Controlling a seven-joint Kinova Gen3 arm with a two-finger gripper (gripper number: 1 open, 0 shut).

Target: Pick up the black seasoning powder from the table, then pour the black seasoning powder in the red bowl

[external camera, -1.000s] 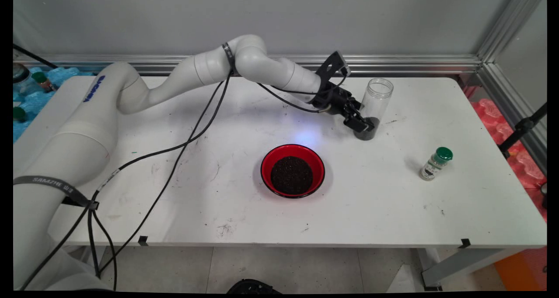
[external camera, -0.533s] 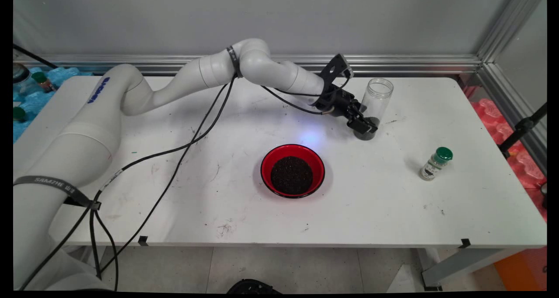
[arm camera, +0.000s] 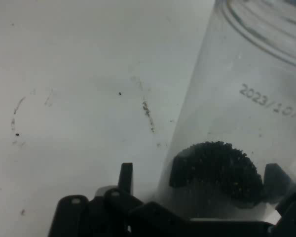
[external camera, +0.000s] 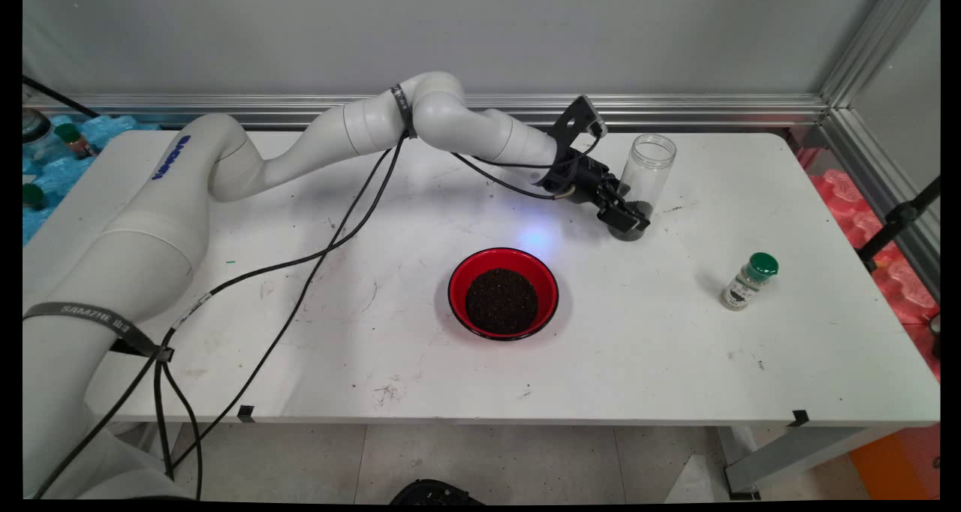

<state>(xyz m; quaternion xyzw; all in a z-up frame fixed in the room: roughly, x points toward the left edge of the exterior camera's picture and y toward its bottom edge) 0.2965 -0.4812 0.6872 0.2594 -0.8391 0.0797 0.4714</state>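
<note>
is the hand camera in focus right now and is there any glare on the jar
Hand view: slightly soft; the clear jar fills the right side, its date print readable, only faint sheen near its rim. Main view: sharp; the gripper casts a soft shadow on the table.

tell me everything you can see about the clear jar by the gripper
The clear jar is a tall, see-through cylinder, plastic by its look, with an open ribbed mouth and no lid. It stands upright on the white table toward the far right. A shallow layer of dark grains fills its bottom, and a printed date beginning 2023 shows on its wall. The gripper sits at its base, one finger on each side; whether they press the wall is unclear.
</note>
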